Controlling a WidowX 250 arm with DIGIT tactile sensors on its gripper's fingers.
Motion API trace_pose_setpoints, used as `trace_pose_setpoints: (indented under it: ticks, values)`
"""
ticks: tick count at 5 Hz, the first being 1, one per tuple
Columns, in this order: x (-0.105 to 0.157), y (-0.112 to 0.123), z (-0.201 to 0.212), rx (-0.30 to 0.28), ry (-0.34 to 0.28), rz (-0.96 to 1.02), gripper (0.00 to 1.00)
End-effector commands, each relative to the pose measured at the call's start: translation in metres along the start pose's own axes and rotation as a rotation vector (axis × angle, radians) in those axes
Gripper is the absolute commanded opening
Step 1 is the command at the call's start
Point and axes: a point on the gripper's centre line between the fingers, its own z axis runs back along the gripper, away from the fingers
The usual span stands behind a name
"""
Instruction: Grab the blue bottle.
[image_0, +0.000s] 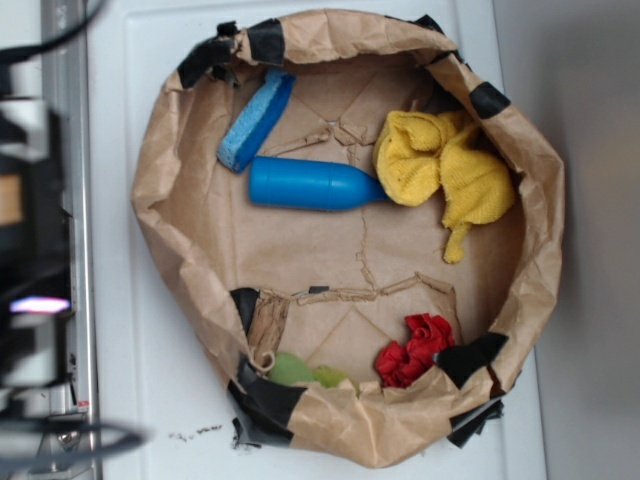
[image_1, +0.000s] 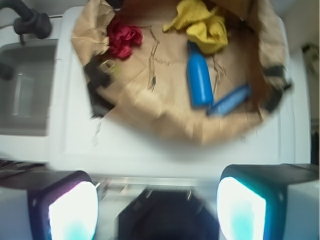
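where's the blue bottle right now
In the exterior view the blue bottle lies on its side in the upper middle of the paper bag, between the blue sponge and the yellow cloth.

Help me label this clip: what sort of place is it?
Probably a toy-kitchen or lab tabletop setup: a white counter beside a sink, holding a rolled-down paper bag with a blue bottle, sponge and cloths.

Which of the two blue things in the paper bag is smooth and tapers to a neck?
The blue bottle, lying on its side; the sponge beside it is lighter, porous and rectangular.
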Motion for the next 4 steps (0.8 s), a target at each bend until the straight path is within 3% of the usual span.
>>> trace_pose_setpoints:
  ticks: [1,2,3,4]
  values:
    - [0.073,0.039,-0.080,-0.031,-0.183,-0.072,1.00]
    - [0.093,0.035,-0.121,-0.037,-0.164,-0.168,1.00]
    - [0.094,0.040,-0.161,-0.014,-0.031,-0.202,1.00]
    - [0.095,0.046,-0.189,0.021,0.027,-0.221,1.00]
